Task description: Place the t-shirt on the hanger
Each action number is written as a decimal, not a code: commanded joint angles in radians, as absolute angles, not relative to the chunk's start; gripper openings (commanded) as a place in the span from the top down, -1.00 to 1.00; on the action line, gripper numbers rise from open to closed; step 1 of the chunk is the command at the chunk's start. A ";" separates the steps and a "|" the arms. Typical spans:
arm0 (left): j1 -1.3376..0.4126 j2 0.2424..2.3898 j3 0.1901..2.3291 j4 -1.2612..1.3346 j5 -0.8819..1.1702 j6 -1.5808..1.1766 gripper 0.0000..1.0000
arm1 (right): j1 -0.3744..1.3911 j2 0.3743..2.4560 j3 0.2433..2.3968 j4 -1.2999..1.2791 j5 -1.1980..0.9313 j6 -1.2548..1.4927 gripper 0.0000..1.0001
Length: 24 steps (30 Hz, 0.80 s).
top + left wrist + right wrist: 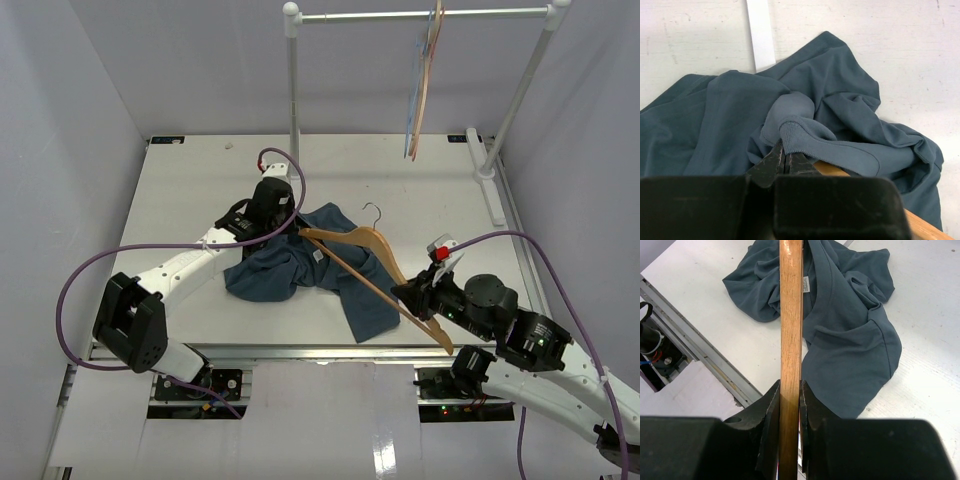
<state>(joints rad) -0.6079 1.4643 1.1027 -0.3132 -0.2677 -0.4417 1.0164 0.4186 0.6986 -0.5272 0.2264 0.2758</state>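
Observation:
The dark teal t-shirt lies crumpled in the middle of the table. The wooden hanger is tilted above it, hook pointing up and away, its left end over the shirt. My left gripper is shut on a ribbed fold of the t-shirt, right beside that end of the hanger; its closed tips show in the left wrist view. My right gripper is shut on the hanger's curved shoulder near its lower right end. In the right wrist view the gripper pinches the hanger's shoulder over the shirt.
A white clothes rack stands at the back of the table, with thin coloured hangers on its metal bar. Its right post foot sits near the right wall. The table's front rail runs just below the shirt.

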 commanded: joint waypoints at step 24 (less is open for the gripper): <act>-0.600 1.371 1.123 -0.241 -0.092 -0.426 1.00 | 1.020 0.495 0.677 -0.267 0.213 0.245 0.84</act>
